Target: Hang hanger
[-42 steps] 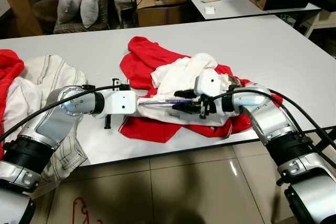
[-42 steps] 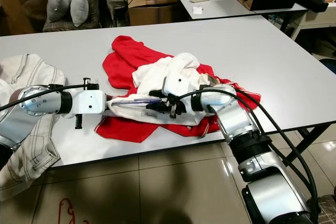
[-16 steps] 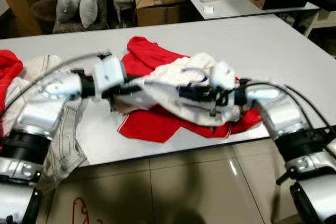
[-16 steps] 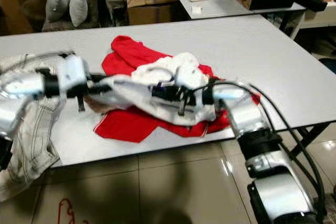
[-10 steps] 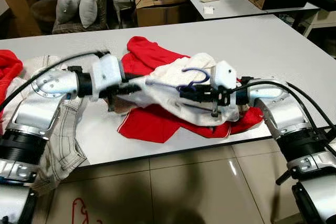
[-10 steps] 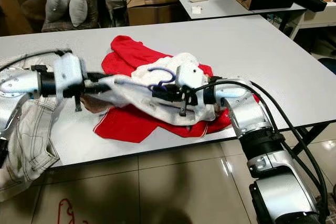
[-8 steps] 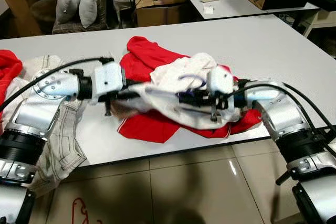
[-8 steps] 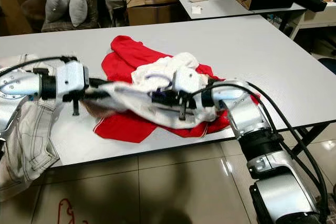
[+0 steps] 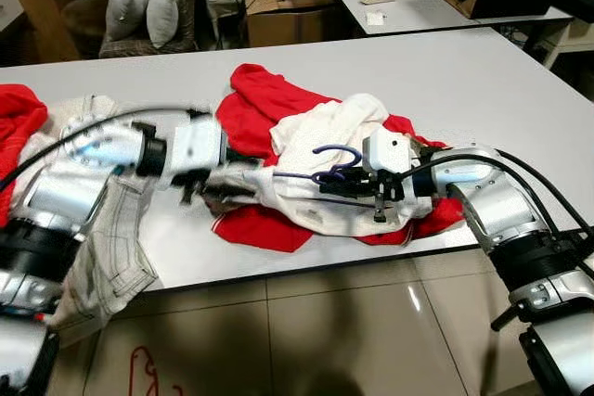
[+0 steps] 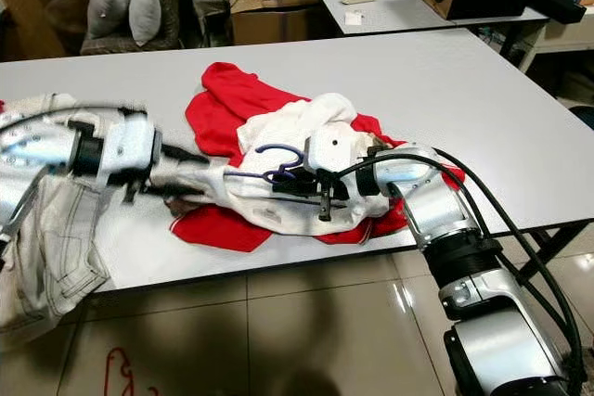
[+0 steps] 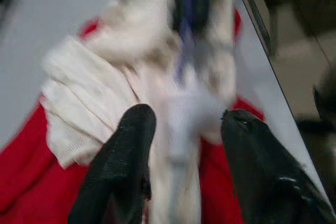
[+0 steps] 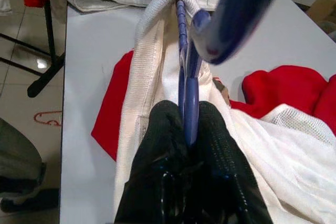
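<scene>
Hanger (image 12: 187,77) | right gripper (image 12: 188,129) pinches its bar, steadying it | left gripper (image 11: 181,129) spread wide around white garment (image 9: 320,136), feeding it on

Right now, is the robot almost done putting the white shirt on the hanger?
Not quite. Done: the right claw has clamped the purple hanger, and the hanger is poking into the white shirt. In hand: the left claw is open around the shirt's edge. Left: the shirt is bunched on the table, and nothing is hung up.
</scene>
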Controlling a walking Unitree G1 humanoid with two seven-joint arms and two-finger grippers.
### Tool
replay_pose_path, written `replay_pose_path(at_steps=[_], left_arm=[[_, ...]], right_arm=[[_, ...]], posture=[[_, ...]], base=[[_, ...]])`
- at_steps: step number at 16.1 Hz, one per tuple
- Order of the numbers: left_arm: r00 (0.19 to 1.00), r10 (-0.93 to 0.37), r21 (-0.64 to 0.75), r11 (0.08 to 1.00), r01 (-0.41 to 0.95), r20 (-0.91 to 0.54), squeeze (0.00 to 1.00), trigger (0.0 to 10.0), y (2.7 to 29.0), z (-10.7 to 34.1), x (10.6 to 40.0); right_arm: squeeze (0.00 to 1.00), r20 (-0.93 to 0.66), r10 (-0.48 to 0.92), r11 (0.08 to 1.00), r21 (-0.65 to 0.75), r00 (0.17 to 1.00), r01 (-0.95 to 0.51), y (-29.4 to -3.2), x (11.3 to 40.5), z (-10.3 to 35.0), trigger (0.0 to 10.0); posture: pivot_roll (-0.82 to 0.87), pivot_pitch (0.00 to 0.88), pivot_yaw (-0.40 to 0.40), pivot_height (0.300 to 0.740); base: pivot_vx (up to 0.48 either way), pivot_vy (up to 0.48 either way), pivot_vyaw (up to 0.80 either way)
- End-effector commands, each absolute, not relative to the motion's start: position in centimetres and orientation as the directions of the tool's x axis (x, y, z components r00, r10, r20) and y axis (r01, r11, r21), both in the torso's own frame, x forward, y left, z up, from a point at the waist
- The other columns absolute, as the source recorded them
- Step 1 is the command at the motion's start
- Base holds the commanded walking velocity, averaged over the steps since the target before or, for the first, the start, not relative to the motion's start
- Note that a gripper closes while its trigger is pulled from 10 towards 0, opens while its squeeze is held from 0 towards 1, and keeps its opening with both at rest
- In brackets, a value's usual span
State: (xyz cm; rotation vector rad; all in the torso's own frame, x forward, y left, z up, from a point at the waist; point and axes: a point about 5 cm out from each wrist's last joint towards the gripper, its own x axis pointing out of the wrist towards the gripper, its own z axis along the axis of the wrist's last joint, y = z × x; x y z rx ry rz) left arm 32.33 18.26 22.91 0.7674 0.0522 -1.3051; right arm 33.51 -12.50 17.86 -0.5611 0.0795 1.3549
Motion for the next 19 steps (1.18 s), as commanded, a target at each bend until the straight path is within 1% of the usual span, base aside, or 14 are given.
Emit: replay_pose_path(at_steps=[1,2,3,4,5,6,7,8,9,10,11,13,16,19], left_arm=[[0.336,-0.874,0.491,0.134,0.861,-0.351,0.00,10.0,18.6,24.7,32.6],[0.360,-0.884,0.483,0.185,0.856,-0.299,0.00,10.0,19.0,25.1,32.7],[0.377,-0.885,0.477,0.216,0.852,-0.273,0.00,10.0,19.5,25.4,32.8],[0.439,-0.875,0.473,0.305,0.826,-0.204,0.00,10.0,20.4,26.2,33.0],[0.524,-0.836,0.466,0.403,0.788,-0.163,0.00,10.0,21.6,26.4,33.3],[0.626,-0.771,0.488,0.505,0.712,-0.116,0.00,10.0,22.6,26.1,33.4],[0.658,-0.748,0.458,0.554,0.695,-0.093,0.00,10.0,22.7,25.7,33.2],[0.706,-0.705,0.405,0.628,0.665,-0.067,0.00,10.0,22.8,24.6,32.9],[0.742,-0.668,0.364,0.678,0.638,-0.057,0.00,10.0,22.6,23.2,32.2],[0.798,-0.599,0.331,0.743,0.582,-0.061,0.00,10.0,22.4,21.7,31.8],[0.827,-0.557,0.300,0.778,0.552,-0.076,0.00,10.0,22.0,20.4,31.3],[0.886,-0.459,0.295,0.839,0.457,-0.068,0.00,10.0,21.7,18.9,30.3],[0.943,-0.327,0.296,0.897,0.329,-0.056,0.00,10.0,21.1,17.7,28.9],[0.949,-0.310,0.304,0.899,0.314,-0.064,0.00,10.0,19.7,17.2,27.7]], right_arm=[[0.00,-0.336,0.910,0.135,-0.314,0.243,-0.940,-13.0,33.3,17.9,0.0],[0.00,-0.323,0.914,0.144,-0.306,0.245,-0.941,-13.2,33.3,17.9,0.0],[0.00,-0.322,0.913,0.149,-0.307,0.249,-0.940,-13.3,33.2,17.9,0.0],[0.00,-0.317,0.910,0.166,-0.313,0.268,-0.935,-13.7,33.2,18.1,0.0],[0.00,-0.314,0.898,0.201,-0.335,0.310,-0.921,-14.1,33.3,18.5,0.0],[0.00,-0.256,0.882,0.291,-0.363,0.395,-0.885,-14.7,33.2,19.4,0.0],[0.00,-0.227,0.876,0.328,-0.370,0.427,-0.869,-14.8,33.0,19.7,0.4],[0.00,-0.178,0.863,0.387,-0.368,0.473,-0.845,-14.9,32.5,20.1,10.0],[0.00,-0.138,0.849,0.439,-0.350,0.510,-0.827,-15.0,31.8,20.4,10.0],[0.00,-0.121,0.831,0.478,-0.342,0.543,-0.809,-15.0,31.2,20.3,10.0],[0.00,-0.126,0.813,0.501,-0.346,0.569,-0.793,-15.1,30.7,19.9,10.0],[0.00,-0.136,0.772,0.549,-0.349,0.621,-0.759,-15.5,30.2,19.4,10.0],[0.00,-0.110,0.716,0.616,-0.364,0.689,-0.699,-15.7,30.3,20.4,10.0],[0.00,-0.031,0.691,0.652,-0.405,0.722,-0.641,-16.2,30.6,22.7,10.0]], posture=[[0.09,0.000,0.046,0.740],[0.09,0.000,0.044,0.740],[0.09,0.000,0.044,0.740],[0.09,0.000,0.039,0.740],[0.09,0.000,0.035,0.740],[0.09,0.000,0.030,0.740],[0.09,0.000,0.030,0.740],[0.09,0.000,0.030,0.740],[0.08,0.000,0.030,0.740],[0.07,0.000,0.038,0.740],[0.06,0.000,0.040,0.740],[0.05,0.000,0.042,0.740],[0.05,0.000,0.018,0.740],[0.05,0.000,0.003,0.740]], base=[[0.000,0.000,0.00],[0.000,0.000,0.00],[0.000,0.000,0.00],[0.000,0.000,0.00],[0.000,0.000,0.00],[0.000,0.000,0.00],[0.000,0.000,0.00],[0.000,0.000,0.00],[0.000,0.000,0.00],[0.000,0.000,0.00],[0.000,0.000,0.00],[0.000,0.000,0.00],[0.000,0.000,0.00],[0.000,0.000,0.00]])
